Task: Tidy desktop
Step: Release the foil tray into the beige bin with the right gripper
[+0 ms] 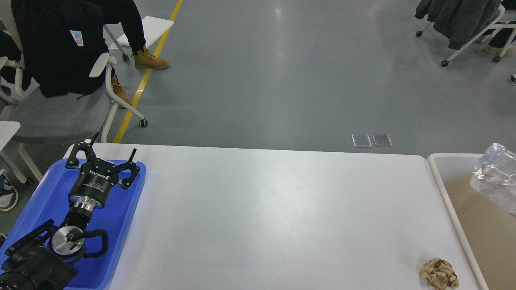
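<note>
The white desktop fills the lower half of the head view. A crumpled tan paper ball lies on it near the front right corner. A clear crinkled plastic bag sits over the beige-bottomed, white-rimmed bin at the right edge. My left gripper is open and empty above the far end of the blue tray at the left. My right gripper is out of view.
A grey office chair with a black coat stands behind the left corner, with a seated person's brown boots beyond. Another chair with coats stands at the far right. A yellow floor line runs along the left.
</note>
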### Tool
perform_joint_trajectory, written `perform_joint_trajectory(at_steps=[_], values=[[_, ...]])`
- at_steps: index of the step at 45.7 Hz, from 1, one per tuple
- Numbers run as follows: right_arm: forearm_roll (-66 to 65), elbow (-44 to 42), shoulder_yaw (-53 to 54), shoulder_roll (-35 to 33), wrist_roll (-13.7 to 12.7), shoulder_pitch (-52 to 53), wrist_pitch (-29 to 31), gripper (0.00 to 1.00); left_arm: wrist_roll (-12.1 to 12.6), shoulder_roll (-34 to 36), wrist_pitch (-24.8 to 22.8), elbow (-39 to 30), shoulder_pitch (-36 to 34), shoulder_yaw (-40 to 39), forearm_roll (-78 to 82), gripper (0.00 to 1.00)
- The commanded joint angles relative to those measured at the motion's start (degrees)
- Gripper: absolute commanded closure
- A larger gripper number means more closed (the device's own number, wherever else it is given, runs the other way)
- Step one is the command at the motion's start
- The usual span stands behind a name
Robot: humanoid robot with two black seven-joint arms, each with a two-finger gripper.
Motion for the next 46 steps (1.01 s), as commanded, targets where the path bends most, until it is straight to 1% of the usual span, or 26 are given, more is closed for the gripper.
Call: perform_joint_trajectory(at_steps=[1,8,20,46], values=[[-0.03,-7.56,9.44,6.39,-0.02,-11.55,-1.51,1.0,-0.07,0.01,0.0,0.02,-0.01,0.0,0.0,0.01],[-0.03,-13.01,15.07,9.65,-0.02,-16.74,-1.24,1.0,-0.07,0.01,0.0,0.02,0.08,0.0,0.0,0.01],[1.55,-19.17,15.69,13.34,-0.1,-18.94,-1.24,1.0,-0.07,0.01,0.0,0.02,-0.01,0.0,0.0,0.01],[2.08,-19.7,15.69,13.69,-0.1,-19.65,-1.42,1.0,-0.07,0.01,0.0,0.02,-0.01,0.0,0.0,0.01]])
